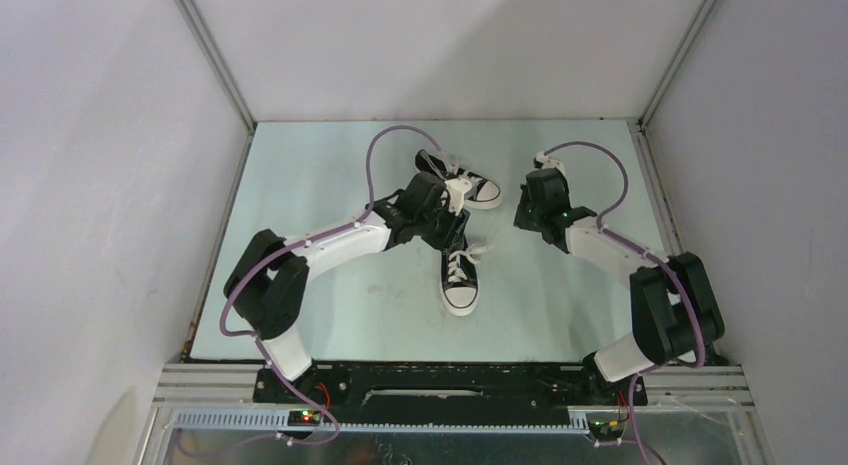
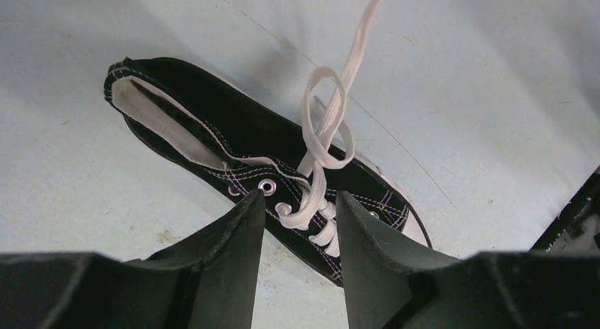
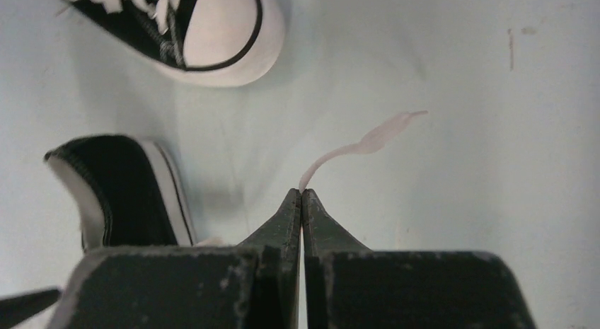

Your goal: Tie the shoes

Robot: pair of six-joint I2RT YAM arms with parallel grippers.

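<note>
Two black sneakers with white laces lie mid-table. The far shoe [image 1: 462, 181] points its white toe cap [image 3: 219, 32] right. The near shoe [image 1: 459, 277] points its toe at me. My left gripper [image 1: 450, 221] is open and empty. Its jaws [image 2: 297, 198] hover just above the near shoe's [image 2: 233, 131] upper eyelets, straddling the laces. A loose loop [image 2: 322, 124] rises from them, and one lace strand [image 2: 364, 32] runs off toward the right arm. My right gripper [image 1: 527, 207] is shut on a lace end [image 3: 368, 139], whose tip sticks out past the fingertips [image 3: 302, 193].
The pale green table [image 1: 330, 185] is boxed in by white walls at the back and both sides. The near shoe's heel [image 3: 120, 191] lies close to the left of my right gripper. Purple cables [image 1: 375, 155] arch over both arms.
</note>
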